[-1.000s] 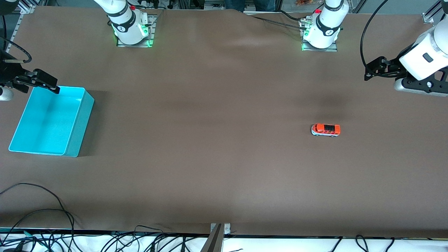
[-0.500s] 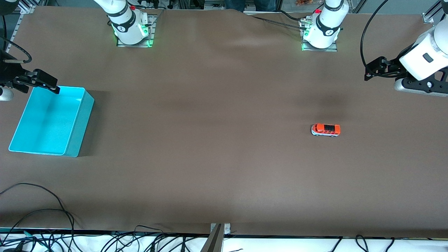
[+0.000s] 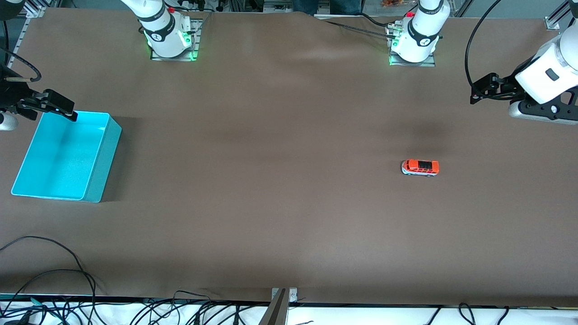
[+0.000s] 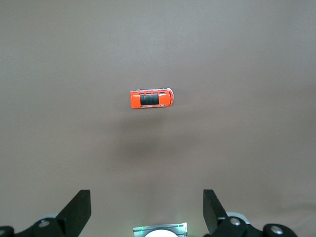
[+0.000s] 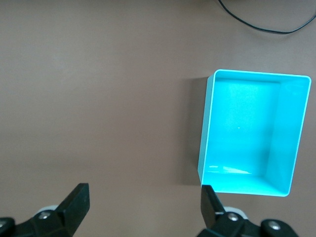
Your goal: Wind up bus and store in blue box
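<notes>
No text, label, brand, number or sign can be read anywhere in these views.

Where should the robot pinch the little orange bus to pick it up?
Probably across its two long sides, coming straight down from above. The bus stands on its wheels on the bare table, narrow enough to fit between the fingers. The open left gripper hangs nearest; the open right gripper waits up over the blue box.

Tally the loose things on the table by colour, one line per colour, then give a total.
Orange-red: 1, the bus
Cyan: 1, the blue box
Total: 2
</notes>
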You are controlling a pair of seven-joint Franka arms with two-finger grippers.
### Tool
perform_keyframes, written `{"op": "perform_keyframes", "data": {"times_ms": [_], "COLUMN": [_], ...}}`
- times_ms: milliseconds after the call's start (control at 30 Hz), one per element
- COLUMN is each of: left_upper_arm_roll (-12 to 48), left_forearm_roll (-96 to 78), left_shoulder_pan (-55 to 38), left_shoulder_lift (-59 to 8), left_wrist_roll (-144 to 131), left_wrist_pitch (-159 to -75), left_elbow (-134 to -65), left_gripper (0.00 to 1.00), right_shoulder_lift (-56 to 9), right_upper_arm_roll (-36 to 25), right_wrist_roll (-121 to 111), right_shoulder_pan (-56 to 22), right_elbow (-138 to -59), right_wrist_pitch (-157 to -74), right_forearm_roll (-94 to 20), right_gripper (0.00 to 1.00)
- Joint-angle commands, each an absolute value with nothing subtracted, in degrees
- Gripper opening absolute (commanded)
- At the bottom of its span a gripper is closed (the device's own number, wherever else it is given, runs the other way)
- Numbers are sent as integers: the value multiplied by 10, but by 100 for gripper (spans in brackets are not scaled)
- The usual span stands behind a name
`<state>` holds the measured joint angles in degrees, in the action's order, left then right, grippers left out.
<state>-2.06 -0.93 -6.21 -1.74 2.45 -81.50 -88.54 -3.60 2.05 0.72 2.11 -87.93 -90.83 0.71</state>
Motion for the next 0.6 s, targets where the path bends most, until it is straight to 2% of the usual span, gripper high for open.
{"op": "perform_keyframes", "data": {"times_ms": [0,567], "left_upper_arm_roll": [-24,-24], "left_forearm_roll": [-19,-19], "left_shoulder_pan": [-62,-62], "left_shoulder_lift": [-24,-24], "left_wrist_roll": [31,32], "left_wrist_pitch": [-808,-808], "left_elbow": [-870,-871], "left_gripper": [100,100], "right_shoulder_lift": [-37,-37], "right_upper_arm_roll": [20,20], "right_wrist_roll": [11,11], "right_shoulder_pan": [19,19], "right_elbow": [-878,-878], "right_wrist_pitch": [-909,-909], "right_forearm_roll": [3,3], "right_gripper": [100,100]}}
